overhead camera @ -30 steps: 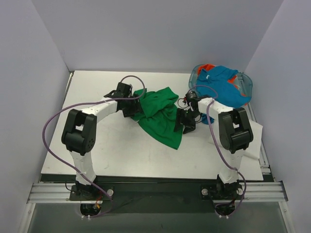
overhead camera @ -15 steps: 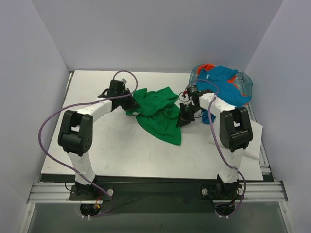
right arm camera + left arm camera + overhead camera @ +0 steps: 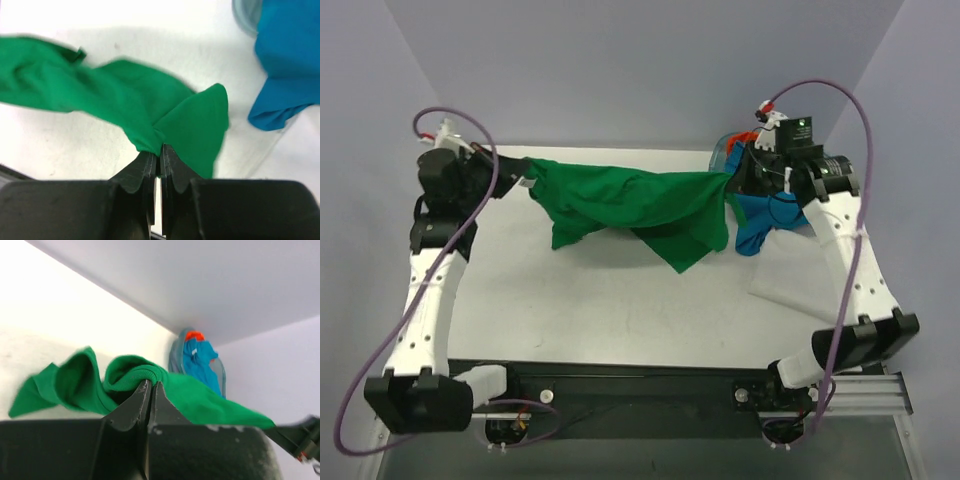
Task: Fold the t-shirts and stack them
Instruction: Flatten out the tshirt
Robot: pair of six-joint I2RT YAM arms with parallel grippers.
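Note:
The bright green t-shirt [image 3: 630, 205] hangs stretched in the air between both arms, above the white table [image 3: 610, 300]. My left gripper [image 3: 525, 165] is shut on its left end; in the left wrist view the cloth [image 3: 200, 400] bunches over the closed tips [image 3: 151, 385]. My right gripper [image 3: 732, 180] is shut on the right end, pinching a fold of green cloth [image 3: 125, 100] at its tips [image 3: 159, 148]. The turquoise blue t-shirt [image 3: 765, 215] spills from a container at back right, with a bit of the orange-red t-shirt [image 3: 748, 135] behind it.
A clear round container [image 3: 175, 352] at the table's back right holds the blue and orange shirts. A white sheet [image 3: 800, 285] lies at the right edge of the table. Grey walls enclose the table on three sides.
Both grippers closed on the green shirt on the table, then rose and spread far apart, lifting and stretching it between them.

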